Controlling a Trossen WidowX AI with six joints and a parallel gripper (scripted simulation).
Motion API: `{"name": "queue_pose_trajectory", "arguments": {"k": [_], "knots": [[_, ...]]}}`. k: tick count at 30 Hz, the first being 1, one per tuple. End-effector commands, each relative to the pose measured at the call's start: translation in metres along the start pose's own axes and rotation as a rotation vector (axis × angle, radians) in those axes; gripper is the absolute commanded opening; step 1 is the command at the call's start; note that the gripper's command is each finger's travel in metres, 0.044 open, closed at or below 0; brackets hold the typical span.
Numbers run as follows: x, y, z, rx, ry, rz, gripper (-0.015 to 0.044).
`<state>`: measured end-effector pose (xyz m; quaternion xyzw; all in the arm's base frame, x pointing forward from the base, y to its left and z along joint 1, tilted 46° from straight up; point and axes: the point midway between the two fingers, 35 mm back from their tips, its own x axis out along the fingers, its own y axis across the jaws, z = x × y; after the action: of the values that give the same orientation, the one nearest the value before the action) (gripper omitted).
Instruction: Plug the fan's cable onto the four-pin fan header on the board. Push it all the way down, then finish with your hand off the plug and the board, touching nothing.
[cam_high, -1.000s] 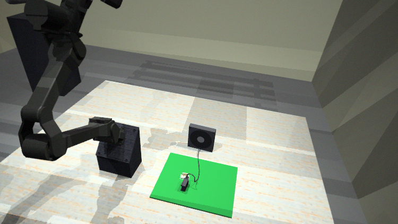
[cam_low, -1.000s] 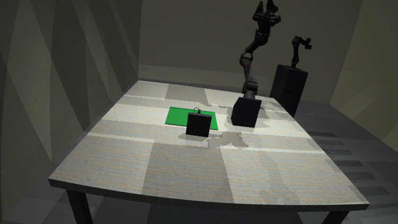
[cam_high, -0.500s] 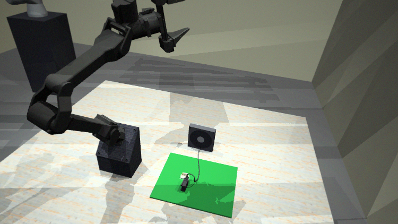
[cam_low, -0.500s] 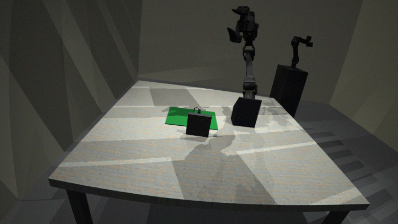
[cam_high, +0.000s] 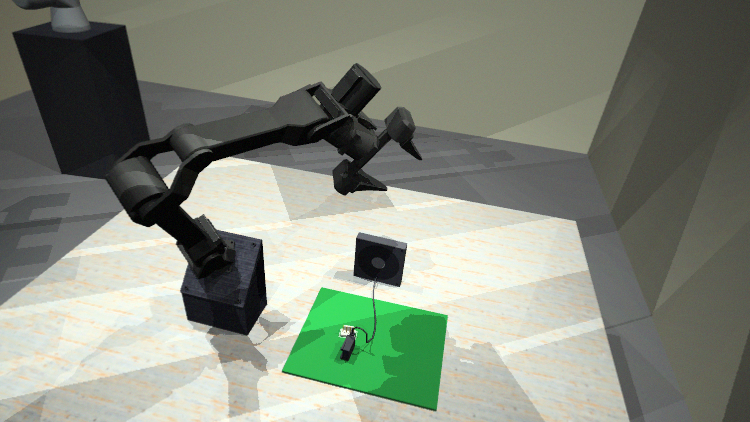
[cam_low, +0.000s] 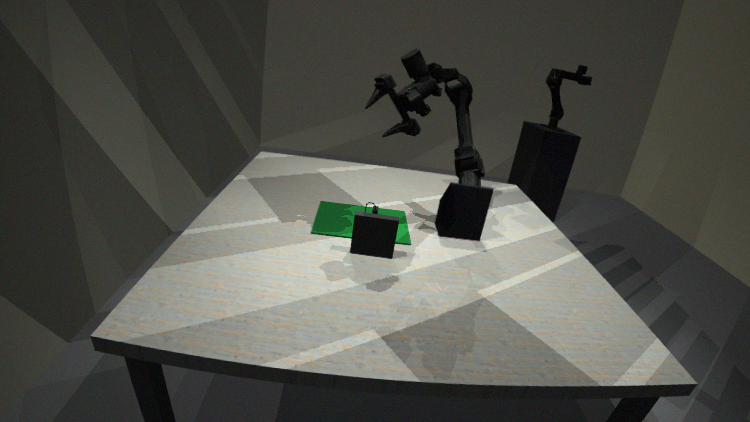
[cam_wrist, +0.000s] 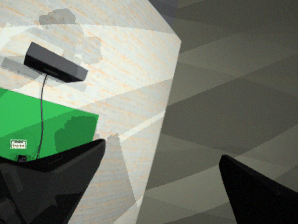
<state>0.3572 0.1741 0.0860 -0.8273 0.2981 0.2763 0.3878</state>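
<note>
My gripper (cam_high: 403, 173) (cam_low: 374, 122) (cam_wrist: 164, 153) is open and empty, high above the table and well away from the plug. The black plug (cam_high: 347, 348) (cam_low: 375, 211) (cam_wrist: 22, 158) is over the green board (cam_high: 414, 380) (cam_low: 329, 217) (cam_wrist: 17, 107), beside the white fan header (cam_high: 344, 332) (cam_wrist: 18, 144). It looks tilted; whether it touches the header is too small to tell. The thin dark cable (cam_high: 374, 309) (cam_wrist: 42, 105) loops from the plug to the black fan (cam_high: 388, 252) (cam_low: 373, 236) (cam_wrist: 55, 62). In the wrist view, a finger partly hides the plug's surroundings.
The fan stands upright on the table (cam_high: 513, 272) (cam_low: 251, 309) (cam_wrist: 125, 65) behind the board in the top view. The arm's dark base block (cam_high: 222, 283) (cam_low: 464, 212) stands beside the board. Another arm on a dark pedestal (cam_high: 86, 94) (cam_low: 542, 162) is beyond the table.
</note>
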Motion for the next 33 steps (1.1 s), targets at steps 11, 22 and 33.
{"name": "queue_pose_trajectory", "arguments": {"k": [11,22,33], "knots": [[0.066,0.136,-0.099,0.203,0.384,0.632,0.044],[0.064,0.198,-0.144,0.254,0.589,0.905,0.044],[0.101,0.247,-0.155,0.252,0.592,0.905,0.044]]}}
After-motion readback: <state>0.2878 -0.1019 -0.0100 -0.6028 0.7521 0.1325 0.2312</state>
